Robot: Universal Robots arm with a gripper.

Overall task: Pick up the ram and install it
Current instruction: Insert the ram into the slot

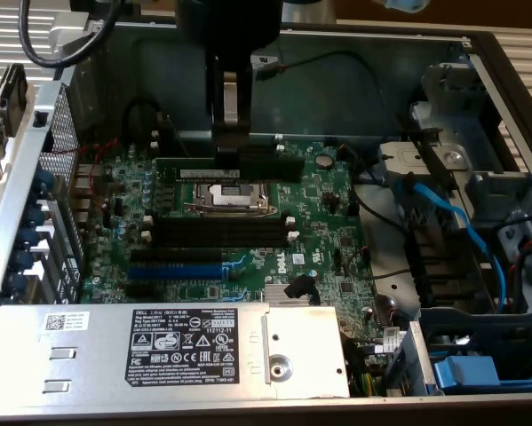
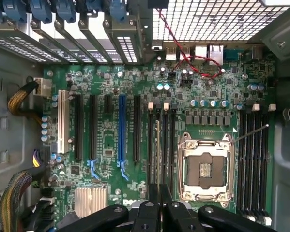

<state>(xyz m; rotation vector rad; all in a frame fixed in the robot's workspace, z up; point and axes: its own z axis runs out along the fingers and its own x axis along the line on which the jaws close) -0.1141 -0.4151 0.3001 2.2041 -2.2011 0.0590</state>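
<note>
One end effector (image 1: 230, 156) reaches down from the top middle of the exterior frame into an open case (image 1: 381, 80), its fingers clenched on the ram (image 1: 190, 169). The ram hangs level with its long edge running across the frame and its white label strip facing the camera. The fingers pinch it from above, near its middle. It shows in the upper middle of the frame, overlapping the far edge of the socket (image 1: 228, 197) on the green board (image 1: 328, 222).

Just below the socket in the frame lie the black slots (image 1: 221, 232), with white clips at their right ends. The ram shows higher in the frame, apart from them. The blue slot (image 1: 175, 271) is to their lower left.

In the wrist view the end effector (image 2: 158, 189) grips the ram (image 2: 158, 145) edge-on. The ram is a thin line running along the slots (image 2: 173, 140) that lie between the socket (image 2: 206, 166) and the blue slot (image 2: 121, 128). How high it stands over those slots I cannot tell.

A silver power supply (image 1: 159, 351) with a black label takes up the lower left of the exterior frame. A finned heatsink (image 1: 279, 297) sits just above its right end. A blue cable (image 1: 452, 222) curves through the bay at the right.
</note>
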